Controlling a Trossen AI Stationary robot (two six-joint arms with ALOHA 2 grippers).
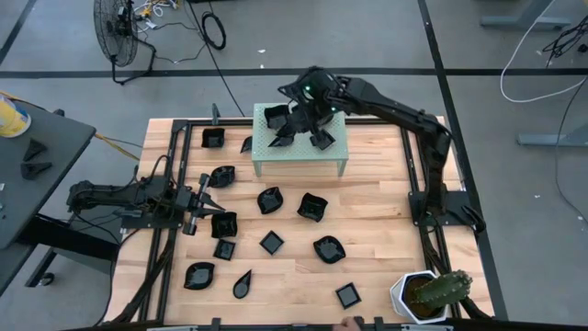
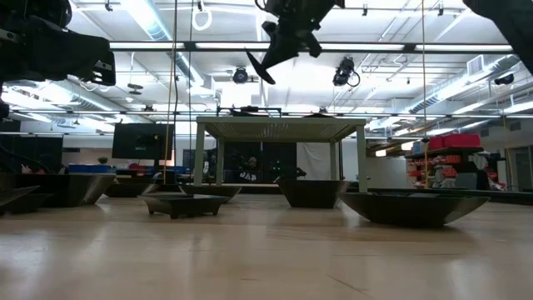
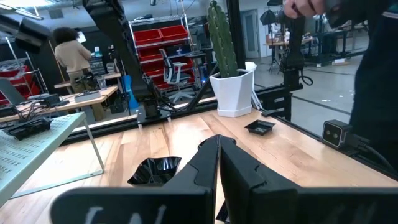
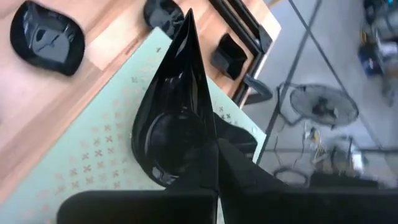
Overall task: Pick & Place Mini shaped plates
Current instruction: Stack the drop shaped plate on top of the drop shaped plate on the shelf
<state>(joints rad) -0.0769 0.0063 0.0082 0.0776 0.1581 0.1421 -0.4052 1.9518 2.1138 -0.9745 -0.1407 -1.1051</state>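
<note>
My right gripper point(image 1: 294, 122) hangs over the pale green perforated stand point(image 1: 335, 152), shut on a black teardrop mini plate point(image 4: 177, 118). In the low view this plate point(image 2: 260, 67) shows high above the stand's top point(image 2: 279, 123). Two more black plates point(image 1: 276, 114) point(image 1: 322, 140) lie on the stand. Several other mini plates rest on the wooden table, among them a wavy one point(image 1: 312, 206) and a square one point(image 1: 272, 242). My left gripper point(image 1: 209, 200) is shut, holds nothing and lies level at the table's left side. My right gripper pinches the teardrop plate's rim point(image 4: 208, 146) at its wide round end between its two fingers point(image 4: 239, 158). The fingers slant down from above. The plate stands on edge, its pointed tip point(image 4: 188, 18) away from the fingers, lifted clear of the stand.
A white hexagonal pot with a cactus point(image 1: 424, 292) stands at the table's near right corner. Black frame rails point(image 1: 415, 184) run along the table's left and right sides. A hand point(image 1: 347, 324) shows at the near edge. Bare wood lies right of the stand.
</note>
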